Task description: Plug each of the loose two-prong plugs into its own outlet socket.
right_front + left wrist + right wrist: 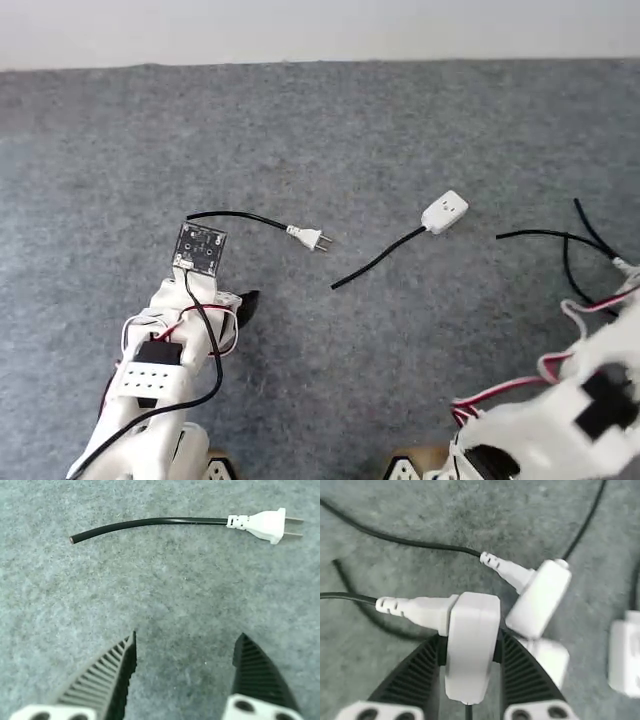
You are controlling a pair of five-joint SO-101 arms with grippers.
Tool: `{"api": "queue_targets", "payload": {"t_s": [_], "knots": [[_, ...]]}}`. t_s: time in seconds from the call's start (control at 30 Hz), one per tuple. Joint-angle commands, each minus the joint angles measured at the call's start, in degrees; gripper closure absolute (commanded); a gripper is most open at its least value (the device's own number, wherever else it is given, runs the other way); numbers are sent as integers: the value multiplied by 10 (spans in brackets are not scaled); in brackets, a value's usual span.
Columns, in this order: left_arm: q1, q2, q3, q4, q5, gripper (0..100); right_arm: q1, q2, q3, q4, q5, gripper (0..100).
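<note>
I see one loose plug [308, 237] lying flat on the grey carpet [330, 130], near the middle of the high view. Its long axis runs almost straight across that view. Its two prongs point right, toward the free socket [445, 212], and its short black cord [235, 214] curves away to the left. Plug and free socket are well apart, with bare carpet between them. The free socket's own black cord [375, 262] trails down and left from it.

My left gripper [187, 640] hangs over the carpet with its fingers spread wide and nothing between them. The same plug [265, 524] lies ahead of it, crosswise to the fingers.

My right arm [570, 400] is at the lower right of the high view. My right gripper [470, 637] is clamped on a white held socket [472, 615] that has a first plug [420, 610] seated in its side. Just beside it lies a second socket [540, 597] with a second plug [506, 571] seated in it. That makes two joined pairs. Two more white blocks [625, 655] lie close by, and I cannot tell what kind they are.
</note>
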Motion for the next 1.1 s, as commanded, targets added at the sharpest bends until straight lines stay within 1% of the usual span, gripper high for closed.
{"api": "queue_targets", "payload": {"t_s": [0.0, 0.07, 0.13, 0.27, 0.37, 0.5, 0.57, 0.63, 0.7, 0.8, 0.97, 1.07], "knots": [[-4, -2, -7, -11, 6, 695, 6, 68, -98, -2, 21, 898], [-4, -1, -7, -11, 6, 695, 5, 102, -143, 39, 19, 829], [-4, -1, -7, -11, 6, 695, 4, 126, -186, 84, 19, 798], [-4, -1, -7, -11, 6, 695, 2, 145, -278, 167, 14, 793], [-4, -1, -6, -11, 5, 695, -18, 138, -374, 243, -14, 791], [-4, -2, -5, -11, 5, 695, -70, 113, -503, 365, -43, 793], [-4, -3, -5, -11, 5, 695, -109, 107, -547, 422, -63, 794], [-4, -3, -5, -11, 5, 695, -160, 105, -559, 460, -84, 794], [-4, -3, -5, -11, 5, 695, -214, 107, -550, 474, -103, 794], [-4, -3, -5, -11, 5, 695, -277, 131, -524, 452, -149, 794], [-4, -3, -5, -11, 5, 695, -350, 205, -519, 395, -230, 794], [-4, -3, -5, -11, 5, 695, -395, 247, -519, 364, -265, 794]]}}
